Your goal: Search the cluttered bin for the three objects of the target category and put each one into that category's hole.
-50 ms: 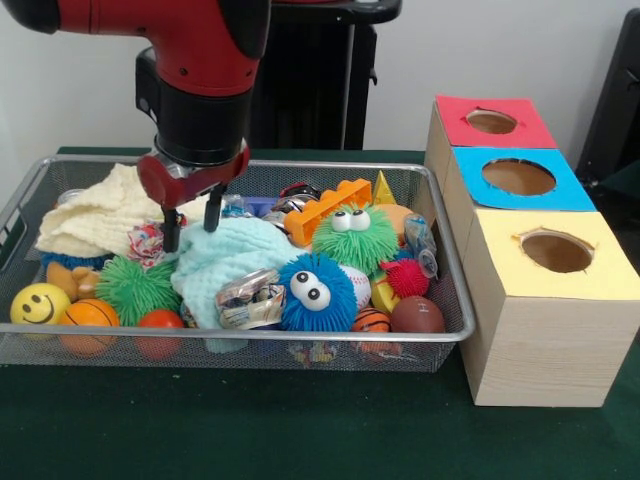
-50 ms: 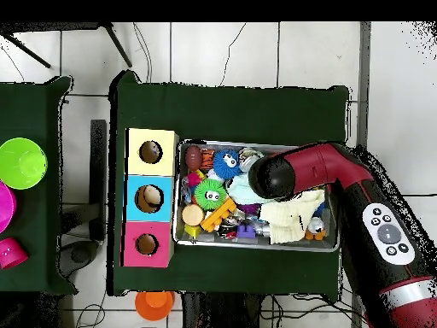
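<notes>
I am looking at a counter covered in dark green cloth, standing on a pale tiled floor with cables trailing across it, and a white wall is showing behind the arm. A wire mesh bin is sitting on the cloth, and just beside it a wooden box is lining up three holes: a red-topped one, a blue-topped one and a yellow-topped one. The bin is brimming with clutter: a cream cloth, a light blue cloth, a blue furry ball with eyes, a green furry ball with eyes, a green spiky ball, a yellow smiley ball, small basketballs, an orange block and a crinkled wrapper. My arm is hanging over the bin's middle, hiding part of it from above. The tool is dipping between the two cloths with its fingers fully open, holding nothing that I can make out. I cannot tell which things belong to the target category. Off the counter, green and pink bowls are resting on another dark surface.
</notes>
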`<state>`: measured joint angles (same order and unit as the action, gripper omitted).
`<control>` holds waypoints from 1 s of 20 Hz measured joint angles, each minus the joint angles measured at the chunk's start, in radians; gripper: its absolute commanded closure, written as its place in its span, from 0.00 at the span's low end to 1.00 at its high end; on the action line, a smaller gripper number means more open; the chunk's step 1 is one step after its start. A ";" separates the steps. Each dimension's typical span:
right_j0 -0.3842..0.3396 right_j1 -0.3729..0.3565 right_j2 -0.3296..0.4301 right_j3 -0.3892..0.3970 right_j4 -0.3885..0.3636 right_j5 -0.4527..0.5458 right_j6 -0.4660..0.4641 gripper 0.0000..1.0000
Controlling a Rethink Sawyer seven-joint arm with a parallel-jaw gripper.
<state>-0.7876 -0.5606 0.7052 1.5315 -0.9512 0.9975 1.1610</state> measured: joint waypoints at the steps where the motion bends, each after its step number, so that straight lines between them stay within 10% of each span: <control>1: 0.000 0.001 -0.001 -0.002 -0.001 0.000 -0.002 0.00; 20: 0.035 0.012 -0.070 -0.036 -0.020 0.000 -0.038 0.00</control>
<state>-0.7526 -0.5483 0.6351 1.4951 -0.9713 0.9975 1.1230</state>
